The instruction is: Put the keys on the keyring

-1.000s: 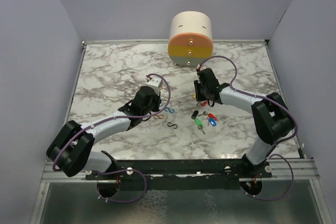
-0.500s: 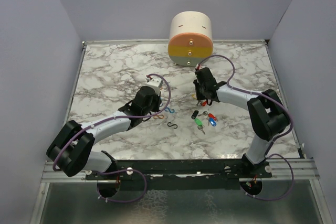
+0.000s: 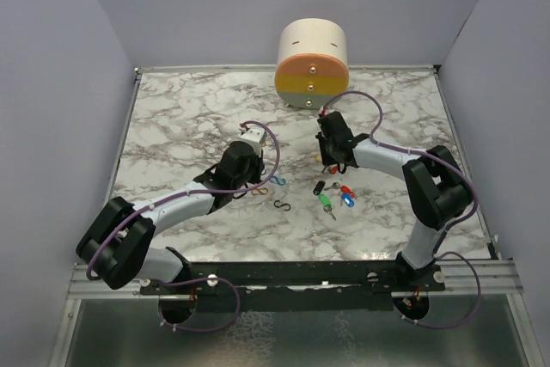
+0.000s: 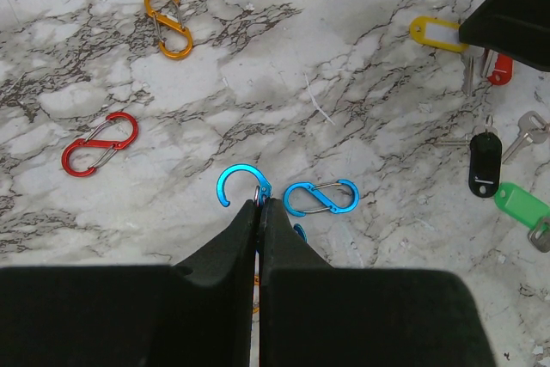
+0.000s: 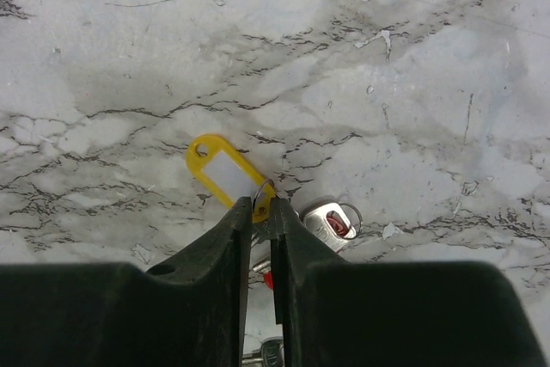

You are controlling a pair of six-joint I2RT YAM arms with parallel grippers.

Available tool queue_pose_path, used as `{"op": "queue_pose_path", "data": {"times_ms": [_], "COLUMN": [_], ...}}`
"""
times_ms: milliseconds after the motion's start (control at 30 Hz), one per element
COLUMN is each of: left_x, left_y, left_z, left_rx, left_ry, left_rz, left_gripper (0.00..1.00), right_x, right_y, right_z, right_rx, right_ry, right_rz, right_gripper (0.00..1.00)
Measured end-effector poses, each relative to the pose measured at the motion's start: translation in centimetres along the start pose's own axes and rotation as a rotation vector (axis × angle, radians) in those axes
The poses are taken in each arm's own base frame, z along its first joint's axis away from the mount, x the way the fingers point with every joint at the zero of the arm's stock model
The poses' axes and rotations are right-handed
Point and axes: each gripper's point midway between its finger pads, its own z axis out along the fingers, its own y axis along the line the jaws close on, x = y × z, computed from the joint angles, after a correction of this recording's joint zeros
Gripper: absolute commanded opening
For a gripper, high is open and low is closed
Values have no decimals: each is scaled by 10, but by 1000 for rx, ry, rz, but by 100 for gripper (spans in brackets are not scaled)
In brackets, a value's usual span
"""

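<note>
1. A marble surface [image 3: 172, 118] sits between plain walls, with a round box [image 3: 312, 62] at the back.
2. The keys [image 3: 333, 193] lie in a small bunch on the surface, right of the middle, on the near side of the right arm's tip.
3. The keys look tiny and light. Their metal parts are stiff and likely slippery. The plastic tags are flat, so they may slide if pushed.
4. The best place to take hold looks like the little metal ring at the end of a tag, as it is thin enough to pinch.
5. The right gripper [image 5: 262, 205] is almost closed. Its tips are closing around the little ring of the yellow key [image 5: 225, 176], which lies flat on the surface. A red key [image 5: 331, 221] lies just beside it.
6. The left gripper [image 4: 259, 211] is closed tight. Its tips hold a blue clip [image 4: 239, 185], whose open hook points away from the arm.
7. A red clip [image 4: 99, 143] and an orange clip [image 4: 168, 10] lie apart from the keys.
</note>
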Motion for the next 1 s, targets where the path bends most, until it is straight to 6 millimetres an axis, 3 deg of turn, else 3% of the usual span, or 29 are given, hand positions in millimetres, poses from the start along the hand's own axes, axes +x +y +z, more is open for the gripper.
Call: {"op": "queue_pose_path", "data": {"times_ms": [300,500,633,833,1000], "left_x": [0,0,0,-3,-16], "left_y": [0,0,0,0,-4], "left_z": [0,0,0,-1,-1], "left_rx": [0,0,-1,-2,5], "left_ry": [0,0,1,9,-11], "left_rz": [0,0,1,9,13], "left_gripper": [0,0,0,0,0], "right_x": [4,0,-13,-42,-52], "right_y": [0,3,7,19,33], "right_z": [3,-2,-27,-79,-99], "right_rx": [13,15,-23,-170,-280], "right_ry": [10,-11,-93,-309,-405], "right_rz": [-7,-21,-46,-70,-123], "right_gripper": [1,1,1,1,1]}}
